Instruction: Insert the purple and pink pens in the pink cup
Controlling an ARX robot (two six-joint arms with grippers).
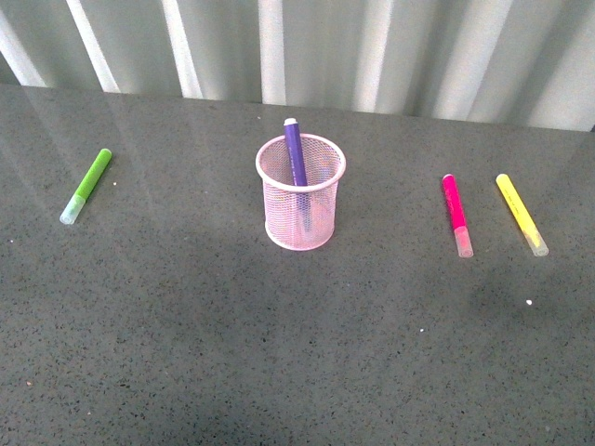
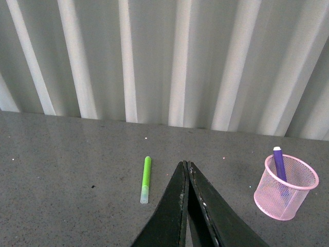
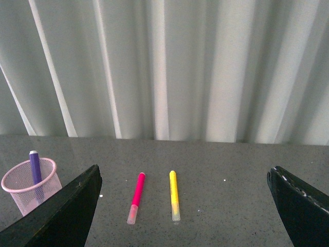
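Observation:
The pink cup (image 1: 300, 192) stands upright mid-table, with the purple pen (image 1: 295, 150) leaning inside it, its tip above the rim. The pink pen (image 1: 456, 215) lies flat on the table to the right of the cup. Neither arm shows in the front view. In the left wrist view my left gripper (image 2: 185, 164) is shut with nothing in it, the pink cup (image 2: 286, 187) and the purple pen (image 2: 279, 163) off to one side. My right gripper (image 3: 185, 177) is wide open above the table, with the pink pen (image 3: 136, 197) lying between its fingers' line of sight, well ahead of them.
A lime-green marker (image 1: 86, 186) lies at the table's left. A yellow marker (image 1: 521, 214) lies just right of the pink pen, almost parallel to it. A pale curtain (image 1: 297, 46) hangs behind the dark grey table (image 1: 279, 353).

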